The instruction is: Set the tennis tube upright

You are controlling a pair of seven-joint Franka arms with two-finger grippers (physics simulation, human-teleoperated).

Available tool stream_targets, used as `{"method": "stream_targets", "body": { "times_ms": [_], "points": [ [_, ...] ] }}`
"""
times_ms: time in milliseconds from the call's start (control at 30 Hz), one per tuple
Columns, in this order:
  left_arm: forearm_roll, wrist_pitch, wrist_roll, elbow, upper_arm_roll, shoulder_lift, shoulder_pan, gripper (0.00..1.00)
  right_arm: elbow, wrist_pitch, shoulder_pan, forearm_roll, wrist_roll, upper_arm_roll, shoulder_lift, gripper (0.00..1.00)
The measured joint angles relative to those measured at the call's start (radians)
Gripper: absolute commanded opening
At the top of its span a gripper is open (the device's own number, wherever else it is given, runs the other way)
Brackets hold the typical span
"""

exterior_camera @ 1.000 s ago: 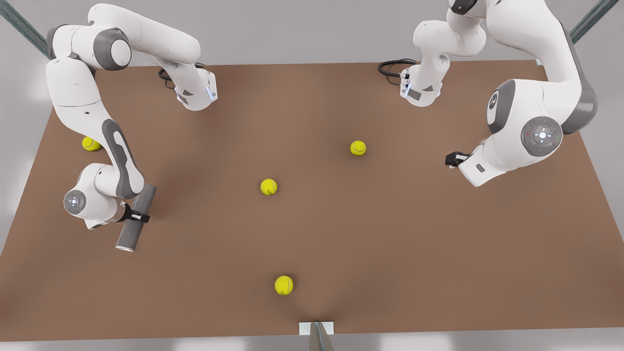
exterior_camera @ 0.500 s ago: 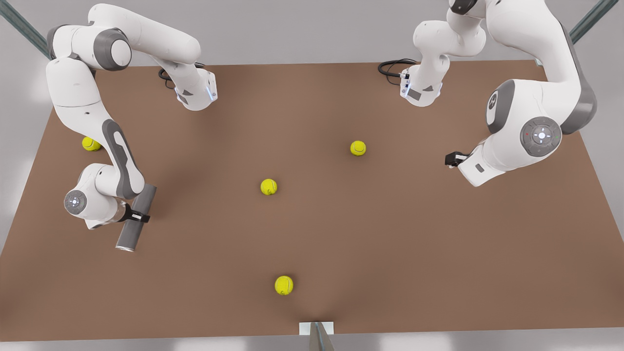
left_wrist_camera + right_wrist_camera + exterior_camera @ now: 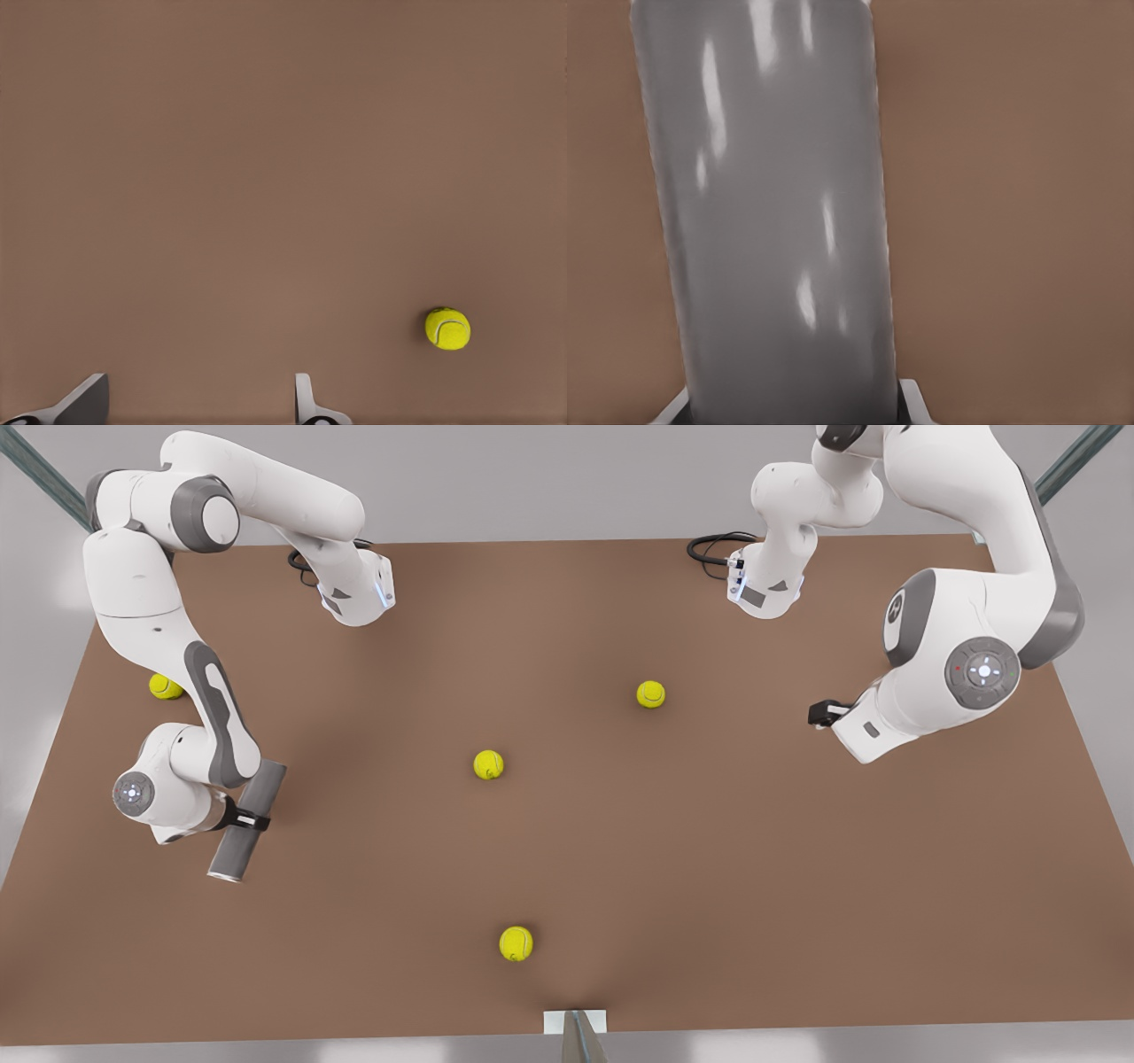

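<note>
The tennis tube (image 3: pixel 232 855) is a dark grey cylinder near the table's edge at the front view's left, lying at a slant with its silvery rim toward the front. My right gripper (image 3: pixel 251 819) is shut on its middle. In the right wrist view the tennis tube (image 3: pixel 771 221) runs between the fingertips (image 3: pixel 914 400). My left gripper (image 3: pixel 819 713) hangs at the front view's right, far from the tube. It is open with nothing between its fingers (image 3: pixel 306 403) and waits above bare table.
Several yellow-green tennis balls lie on the brown table (image 3: pixel 709 850): one by the right arm (image 3: pixel 164 686), one at centre (image 3: pixel 488 764), one farther back (image 3: pixel 650 693), one near the front edge (image 3: pixel 516 943). A ball (image 3: pixel 447 328) lies ahead of the left gripper.
My right gripper and the tube in it have shifted very slightly toward the front view's left. The left arm has barely moved.
</note>
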Motion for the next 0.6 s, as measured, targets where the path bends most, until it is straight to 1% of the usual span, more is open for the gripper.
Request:
{"method": "stream_targets", "body": {
  "times_ms": [167,233,467,600],
  "points": [
    [0.0,0.0,0.0,-0.005,0.0,0.0,-0.004,1.0,0.0,0.001,0.0,0.0,0.0,0.0,0.0,0.81],
    [0.0,0.0,0.0,-0.006,0.001,0.001,-0.004,1.0,0.0,0.001,0.0,0.0,-0.001,0.0,0.0,0.75],
    [0.0,-0.008,0.0,-0.006,-0.001,0.0,-0.005,1.0,0.005,-0.019,0.017,0.0,-0.009,0.002,-0.012,0.76],
    [0.0,-0.008,0.0,-0.006,0.0,0.0,-0.006,1.0,0.07,-0.127,0.019,-0.003,-0.004,0.032,-0.014,0.76]
  ]
}}
